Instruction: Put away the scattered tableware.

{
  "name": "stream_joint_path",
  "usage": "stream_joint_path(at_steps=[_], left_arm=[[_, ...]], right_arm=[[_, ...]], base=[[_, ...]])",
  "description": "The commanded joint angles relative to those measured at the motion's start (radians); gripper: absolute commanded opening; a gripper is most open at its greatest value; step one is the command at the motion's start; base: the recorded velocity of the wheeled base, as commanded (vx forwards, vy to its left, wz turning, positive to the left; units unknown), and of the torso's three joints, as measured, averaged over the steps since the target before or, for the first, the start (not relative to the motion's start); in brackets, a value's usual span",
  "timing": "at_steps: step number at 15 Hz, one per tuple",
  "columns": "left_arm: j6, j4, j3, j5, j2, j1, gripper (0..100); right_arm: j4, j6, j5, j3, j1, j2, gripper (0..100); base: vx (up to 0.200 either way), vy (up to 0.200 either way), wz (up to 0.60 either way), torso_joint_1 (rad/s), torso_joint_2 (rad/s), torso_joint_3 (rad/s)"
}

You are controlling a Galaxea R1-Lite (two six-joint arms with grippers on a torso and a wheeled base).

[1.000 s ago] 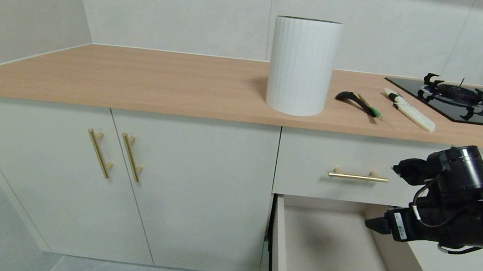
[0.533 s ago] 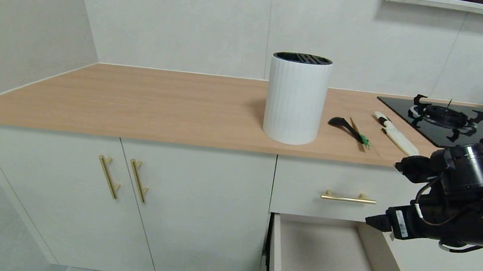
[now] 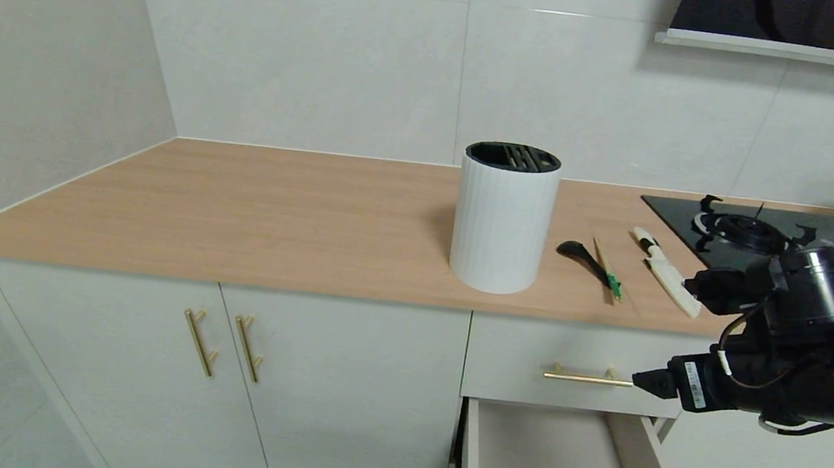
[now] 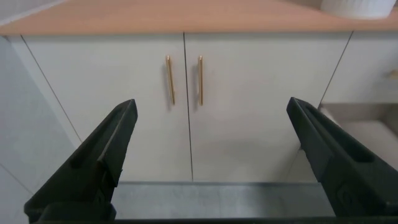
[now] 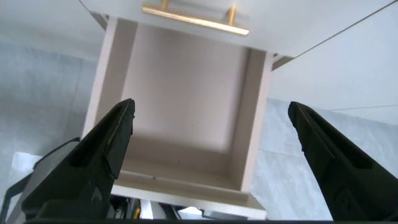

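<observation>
Knife (image 3: 665, 273), blade apparently nearest, runs front-to-back; left gripper (image 4: 210, 106), right gripper (image 5: 210, 104) spread wide.

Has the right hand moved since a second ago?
No. The right hand has stayed about where it was.

Right arm (image 3: 809, 374): at the near right, forearm level, wrist pointing left.
Right gripper (image 5: 211, 112): fingers (image 5: 99, 155) spread wide apart.
Left gripper (image 4: 211, 106): fingers (image 4: 99, 155) spread wide apart, pointing far.
</observation>
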Motion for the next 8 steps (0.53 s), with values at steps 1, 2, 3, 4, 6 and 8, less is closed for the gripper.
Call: stream_joint_path(at_steps=[1, 2, 3, 4, 6, 8], left_arm=[[0.0, 0.001, 0.0, 0.0, 0.001, -0.002, 100], [0.0, 0.001, 0.0, 0.0, 0.001, 0.0, 100], [0.0, 0.001, 0.0, 0.0, 0.001, 0.0, 100], [0.0, 0.001, 0.0, 0.0, 0.001, 0.0, 100], [0.0, 0.001, 0.0, 0.0, 0.001, 0.0, 100], [0.0, 0.001, 0.0, 0.0, 0.001, 0.0, 100]], right_arm=[[-0.021, 0.001, 0.0, -0.001, -0.001, 0.004, 100], [-0.052, 0.005, 0.0, -0.003, -0.005, 0.007, 100], [-0.071, 0.005, 0.0, -0.004, -0.005, 0.008, 100], [-0.143, 0.001, 0.006, -0.02, -0.007, 0.011, 100], [-0.183, 0.001, 0.001, -0.116, -0.007, 0.065, 100], [-0.144, 0.014, -0.002, -0.247, -0.008, 0.127, 100]], base=[[0.0, 0.0, 0.0, 0.139, -0.32, -0.178], [0.0, 0.0, 0.0, 0.095, -0.19, -0.1], [0.0, 0.0, 0.0, 0.051, -0.11, -0.071], [0.0, 0.0, 0.0, 0.036, -0.06, -0.032], [0.0, 0.0, 0.0, 0.0, 0.0, 0.0], [0.0, 0.0, 0.0, 0.0, 0.0, 0.0]])
